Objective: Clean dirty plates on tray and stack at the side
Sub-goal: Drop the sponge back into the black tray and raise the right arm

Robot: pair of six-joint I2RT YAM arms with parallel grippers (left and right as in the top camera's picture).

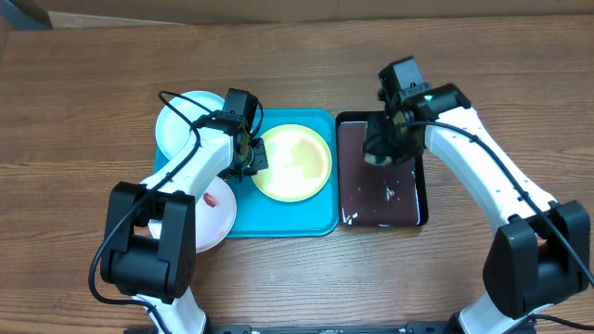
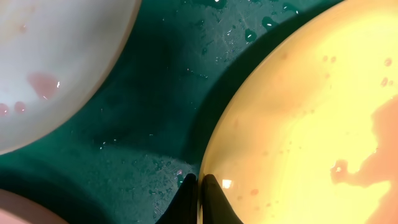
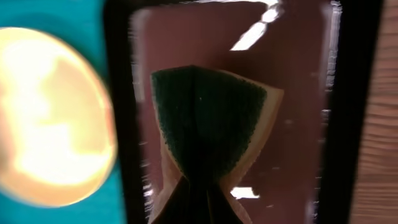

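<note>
Black fingertips (image 2: 214, 202) sat at the bottom edge of the left wrist view. The left jaws were drawn narrow, with the rim of the yellow plate (image 2: 298, 124) caught between them. That plate lay on the wet tray (image 2: 155, 93) and carried a pinkish smear (image 2: 373, 155) toward its right side. Up and to the left on the tray lay a pale plate (image 2: 56, 62) with pink drops; which plate it was could not be told there.

From the right wrist, the right jaws pinched a green sponge (image 3: 208, 118) that folded at the waist, its yellow backing showing at the edges. It hung over the black tray (image 3: 292, 81), just right of the tray (image 3: 62, 15), where the yellow plate (image 3: 50, 118) showed blurred.

From overhead, the tray (image 1: 278, 221) lay on the wooden surface (image 1: 74, 186). The yellow plate (image 1: 295, 165) filled the tray's right half, with the left jaws at the plate's left rim. A blue plate (image 1: 176, 134) lay in the tray's far-left corner. A white plate (image 1: 218, 218) with a red mark sat at the near-left corner, overhanging the tray's near rim. The black tray (image 1: 380, 199) lay just beside the tray's right rim, the sponge (image 1: 379, 153) held above its far end.
</note>
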